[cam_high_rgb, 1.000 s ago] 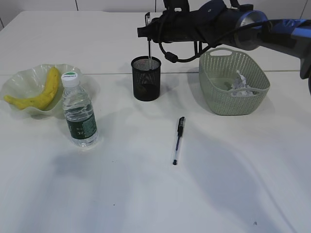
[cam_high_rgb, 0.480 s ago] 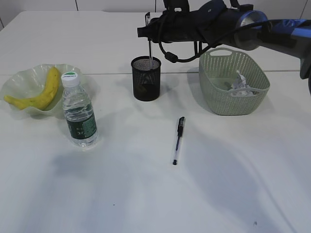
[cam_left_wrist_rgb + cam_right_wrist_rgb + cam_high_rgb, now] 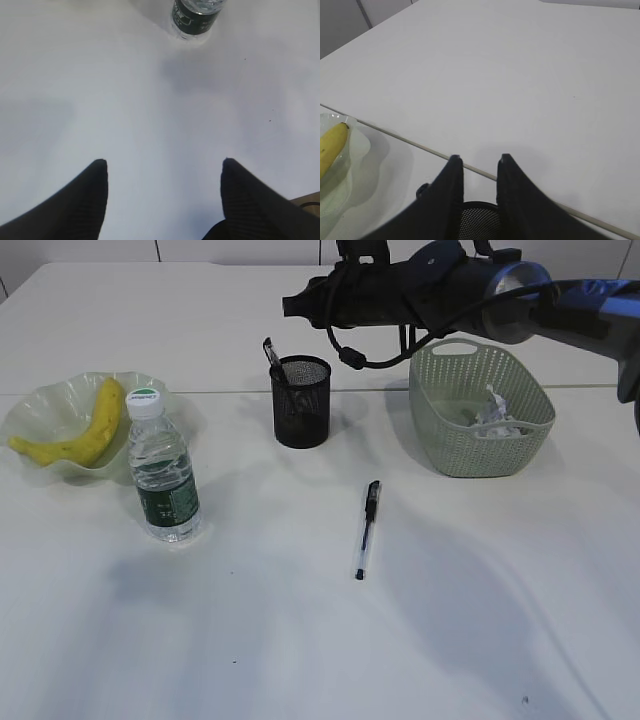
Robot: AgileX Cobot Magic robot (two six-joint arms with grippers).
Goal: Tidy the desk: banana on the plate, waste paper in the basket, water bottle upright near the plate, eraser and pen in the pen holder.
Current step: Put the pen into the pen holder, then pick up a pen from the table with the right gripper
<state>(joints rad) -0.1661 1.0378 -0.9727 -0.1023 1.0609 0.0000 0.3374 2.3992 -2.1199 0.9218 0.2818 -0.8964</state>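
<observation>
My right gripper hovers above the black mesh pen holder; its jaws stand slightly apart with nothing between them. One pen leans inside the holder, its cap sticking out at the left rim. Another pen lies on the table in front. The banana rests on the pale green plate, and the water bottle stands upright beside it. Waste paper sits in the green basket. My left gripper is open over bare table, short of the bottle. The eraser is out of view.
The holder sits just below the right fingers, with the plate and banana to its left. A seam between two tabletops runs behind the holder and basket.
The pen held upright over the holder has dropped in and now leans left. The right jaws have parted; the arm has barely moved.
</observation>
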